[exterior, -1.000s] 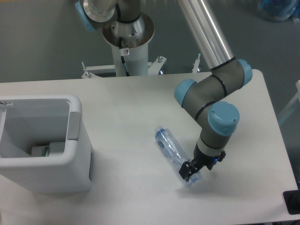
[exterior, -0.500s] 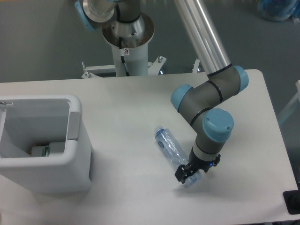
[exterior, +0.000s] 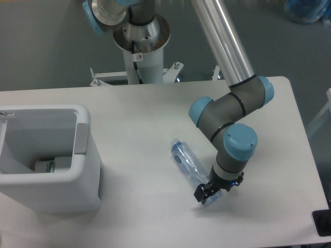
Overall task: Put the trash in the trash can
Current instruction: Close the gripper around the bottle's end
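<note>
A crushed clear bluish plastic bottle (exterior: 187,163) lies diagonally on the white table (exterior: 145,113), its cap end pointing up-left. My gripper (exterior: 206,195) points down over the bottle's lower right end. Its black fingers (exterior: 199,194) sit against that end, and their spacing is too small to make out. The white trash can (exterior: 85,175) stands at the left edge of the table. Inside it lies a crumpled wrapper with white-and-green contents (exterior: 50,165).
The arm's base column (exterior: 140,49) rises behind the table's far edge. The table's right edge and front edge run close to the gripper. A dark object (exterior: 322,222) sits on the table's edge at the lower right.
The gripper has shifted slightly left and down along the bottle's lower end, and has almost stopped in the last half second. The bottle and the trash can have not moved.
</note>
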